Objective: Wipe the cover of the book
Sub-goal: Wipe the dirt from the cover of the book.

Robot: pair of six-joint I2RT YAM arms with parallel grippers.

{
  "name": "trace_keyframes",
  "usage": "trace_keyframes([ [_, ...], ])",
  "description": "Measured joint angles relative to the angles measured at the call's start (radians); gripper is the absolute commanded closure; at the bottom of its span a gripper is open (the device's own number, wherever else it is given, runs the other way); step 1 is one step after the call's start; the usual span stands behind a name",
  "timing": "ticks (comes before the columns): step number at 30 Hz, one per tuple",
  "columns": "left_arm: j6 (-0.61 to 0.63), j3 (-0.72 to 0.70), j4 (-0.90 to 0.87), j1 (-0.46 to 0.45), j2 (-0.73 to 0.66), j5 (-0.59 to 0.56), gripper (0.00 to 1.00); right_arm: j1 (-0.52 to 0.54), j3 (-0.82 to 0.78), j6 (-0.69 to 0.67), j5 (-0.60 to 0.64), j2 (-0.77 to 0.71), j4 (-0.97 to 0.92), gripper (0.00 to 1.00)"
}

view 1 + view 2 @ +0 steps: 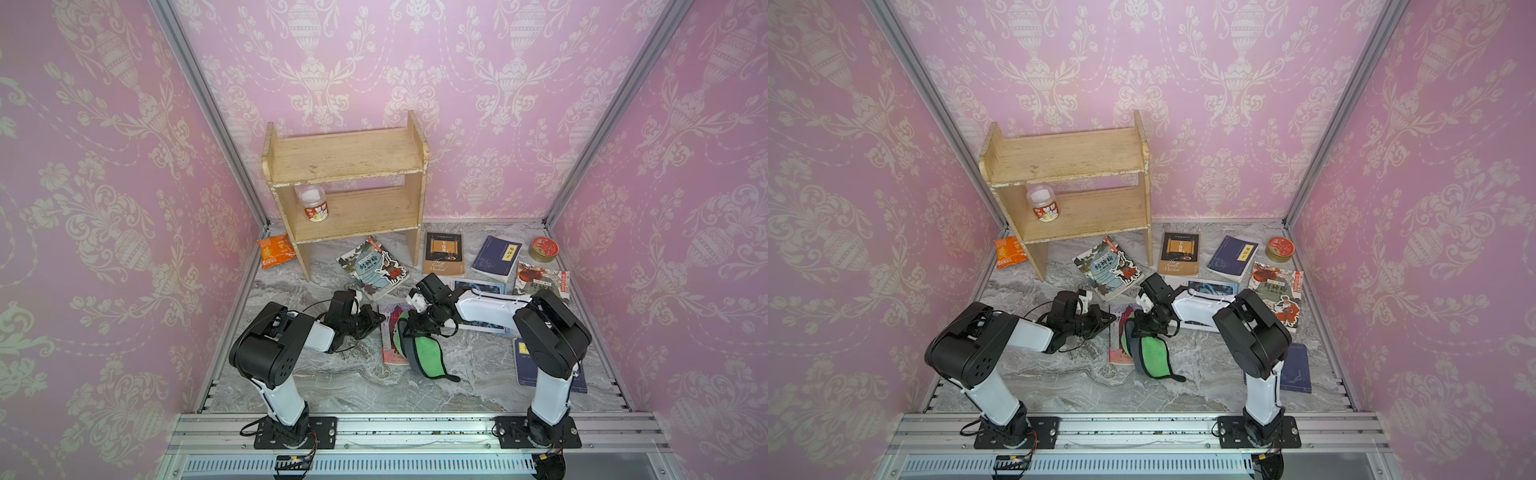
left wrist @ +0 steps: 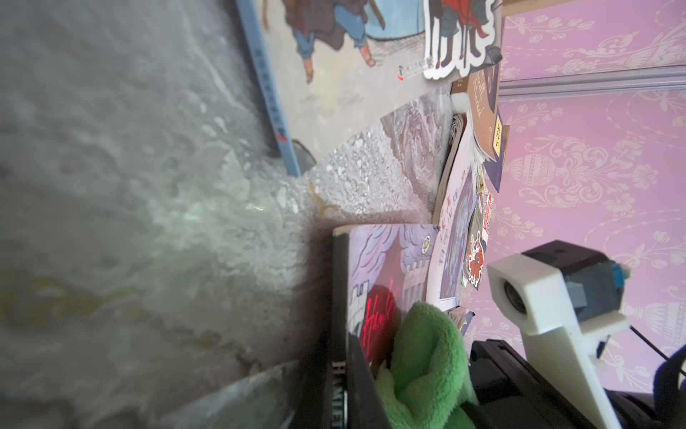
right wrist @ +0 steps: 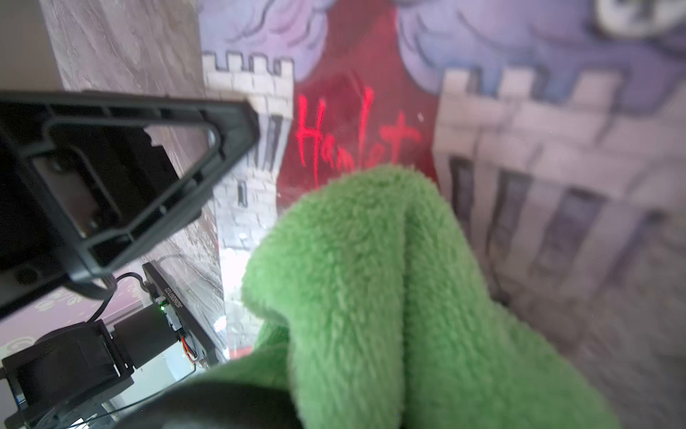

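The book [image 1: 390,332] [image 1: 1118,332] lies flat on the marble table, its purple castle cover with the red word "Hamlet" [image 3: 352,111] facing up. A green cloth [image 1: 424,353] [image 1: 1152,355] [image 3: 371,278] rests on the cover's right part and hangs over its near edge. My right gripper [image 1: 409,328] [image 1: 1138,328] is shut on the green cloth from above; the cloth hides its fingertips in the right wrist view. My left gripper [image 1: 380,319] [image 1: 1111,319] [image 2: 337,356] is rolled on its side and shut on the book's spine edge. One of its fingers [image 3: 148,148] lies over the cover's left border.
A wooden shelf [image 1: 345,183] holding a jar [image 1: 314,203] stands at the back. An orange snack packet [image 1: 275,250] lies left of it. Several other books [image 1: 373,267] [image 1: 444,253] [image 1: 496,257] [image 1: 540,280] lie behind and right. A red tin [image 1: 545,248] sits at the back right.
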Motion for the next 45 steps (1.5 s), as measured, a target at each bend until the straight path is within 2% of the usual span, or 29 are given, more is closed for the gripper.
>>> trace_keyframes([
  [4, -0.007, -0.024, 0.041, -0.001, 0.001, -0.001, 1.00, 0.116, 0.107, -0.030, 0.039, 0.054, -0.033, 1.00],
  [8, -0.007, -0.044, 0.098, -0.001, 0.014, 0.001, 1.00, 0.211, 0.016, -0.055, 0.043, -0.014, -0.034, 1.00],
  [10, -0.011, -0.045, 0.131, -0.003, 0.032, 0.008, 1.00, 0.209, -0.077, -0.058, 0.023, -0.061, -0.029, 1.00],
  [12, -0.026, -0.045, 0.170, -0.004, 0.053, 0.015, 1.00, 0.156, -0.142, -0.060, -0.019, -0.098, -0.026, 1.00],
  [14, -0.046, -0.045, 0.201, -0.003, 0.069, 0.014, 1.00, 0.094, -0.158, -0.059, -0.044, -0.110, -0.040, 1.00],
  [17, -0.069, -0.045, 0.225, -0.003, 0.080, 0.007, 1.00, 0.066, -0.129, -0.057, -0.044, -0.100, -0.076, 1.00],
  [22, -0.069, -0.045, 0.225, -0.003, 0.079, 0.006, 1.00, 0.172, 0.005, -0.054, 0.009, -0.027, -0.124, 1.00],
  [25, -0.055, -0.045, 0.219, -0.003, 0.078, 0.015, 1.00, 0.213, 0.006, -0.045, 0.014, -0.024, -0.089, 1.00],
  [28, -0.029, -0.039, 0.179, -0.003, 0.064, 0.023, 1.00, 0.171, -0.059, -0.025, -0.032, -0.048, -0.044, 1.00],
  [32, 0.019, -0.020, 0.069, -0.003, 0.020, 0.022, 1.00, 0.050, -0.075, -0.023, -0.108, -0.039, -0.055, 1.00],
  [38, 0.066, -0.013, -0.028, -0.003, -0.023, 0.022, 1.00, -0.065, 0.137, -0.015, -0.211, 0.141, -0.071, 1.00],
  [42, 0.072, -0.008, -0.043, -0.003, -0.024, 0.023, 1.00, -0.078, 0.280, -0.003, -0.187, 0.228, -0.079, 1.00],
  [45, 0.078, -0.004, -0.070, -0.002, -0.033, 0.024, 1.00, -0.058, 0.272, -0.003, -0.151, 0.216, -0.077, 1.00],
])
